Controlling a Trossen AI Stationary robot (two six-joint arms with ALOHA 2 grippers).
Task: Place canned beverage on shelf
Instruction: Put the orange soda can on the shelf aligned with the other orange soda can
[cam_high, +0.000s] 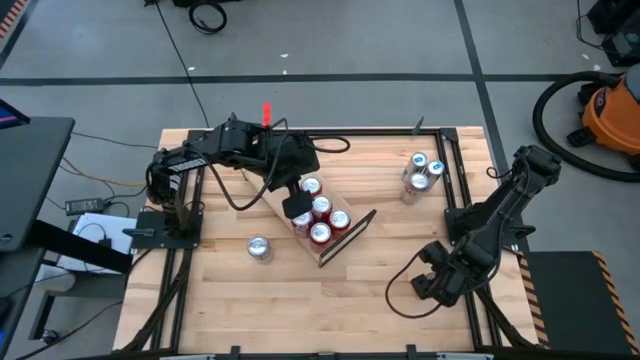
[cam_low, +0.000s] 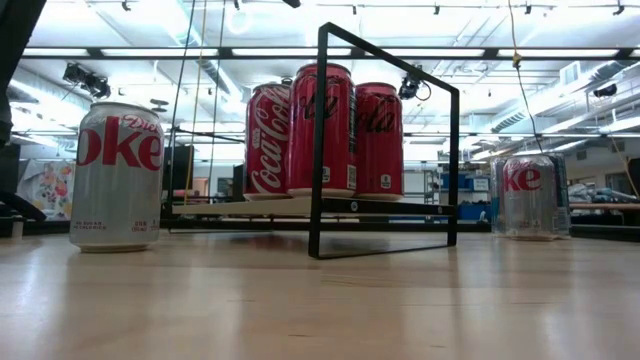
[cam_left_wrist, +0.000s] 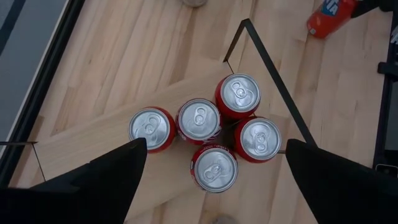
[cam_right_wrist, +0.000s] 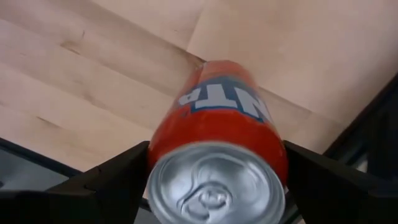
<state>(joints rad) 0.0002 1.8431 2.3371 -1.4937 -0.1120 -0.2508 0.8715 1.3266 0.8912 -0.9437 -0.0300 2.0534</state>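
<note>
The shelf (cam_high: 343, 238), a light-wood plank with black wire end frames, lies slantwise at the table's middle and carries several red cans (cam_high: 321, 206). They stand upright on the plank in the low view (cam_low: 320, 130). My left gripper (cam_high: 297, 208) hovers open and empty above these cans (cam_left_wrist: 199, 120), its fingers spread wide. My right gripper (cam_high: 432, 284) is at the near right, shut on an orange can (cam_right_wrist: 217, 143). That can also shows in the left wrist view (cam_left_wrist: 329, 15). My right gripper holds the orange can between its two fingers, one on each side of the can's wall near its top end (cam_right_wrist: 155, 155). The can lies along the fingers, its silver lid toward the wrist. Whether it rests on the table, I cannot tell.
A silver can (cam_high: 259, 248) stands alone near the shelf's left end, also in the low view (cam_low: 117, 175). Three silver cans (cam_high: 418, 175) stand at the far right. A black frame (cam_high: 455, 200) rims the table.
</note>
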